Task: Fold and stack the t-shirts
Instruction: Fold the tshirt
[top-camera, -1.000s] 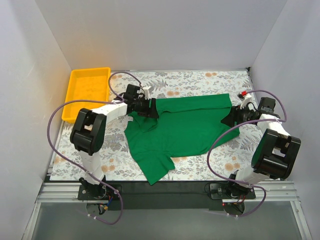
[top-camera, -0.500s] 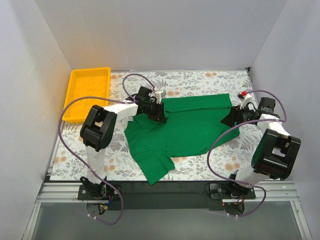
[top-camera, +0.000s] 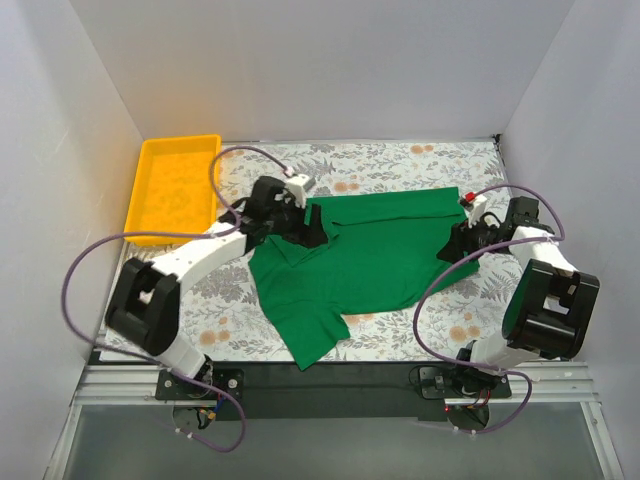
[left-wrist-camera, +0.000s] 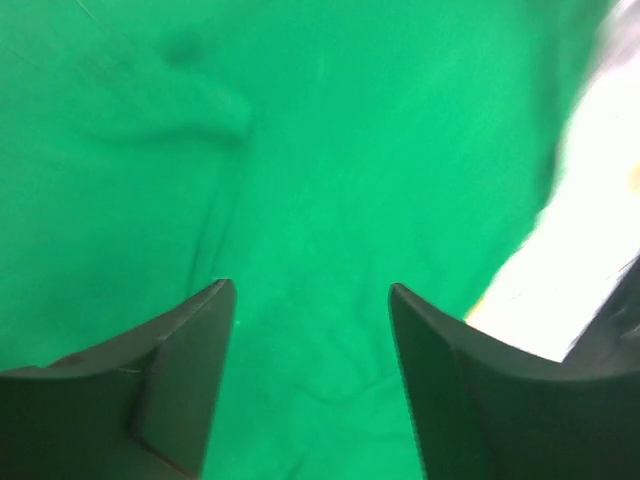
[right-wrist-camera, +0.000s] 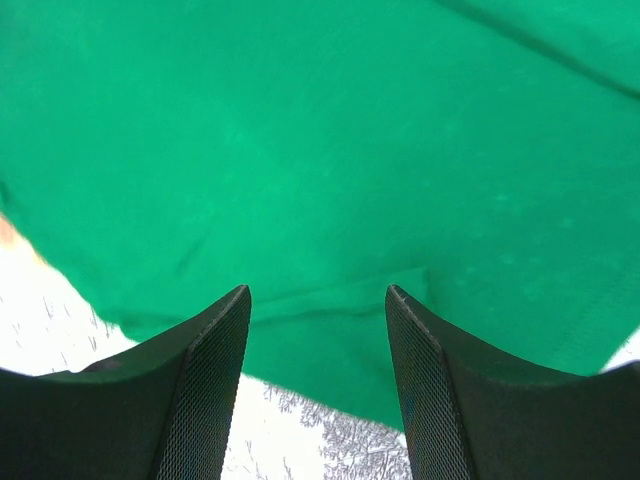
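A bright green t-shirt (top-camera: 370, 255) lies spread on the floral tablecloth, one sleeve (top-camera: 310, 340) pointing to the near edge. My left gripper (top-camera: 316, 231) sits over the shirt's upper left part near the collar. In the left wrist view the left gripper (left-wrist-camera: 310, 292) is open, with only creased green fabric (left-wrist-camera: 330, 150) below the gap. My right gripper (top-camera: 451, 250) is at the shirt's right edge. The right wrist view shows the right gripper (right-wrist-camera: 317, 292) open over the shirt's hem (right-wrist-camera: 330, 300), nothing between its fingers.
A yellow plastic tray (top-camera: 175, 185) stands at the back left, off the shirt. White walls close in the table on three sides. Purple cables loop over both arms. Floral cloth (top-camera: 400, 155) shows behind the shirt and along the front.
The left arm's elbow has swung out to the left and toward the near edge while its gripper stayed on the shirt's upper left. The right gripper has edged slightly toward the near edge.
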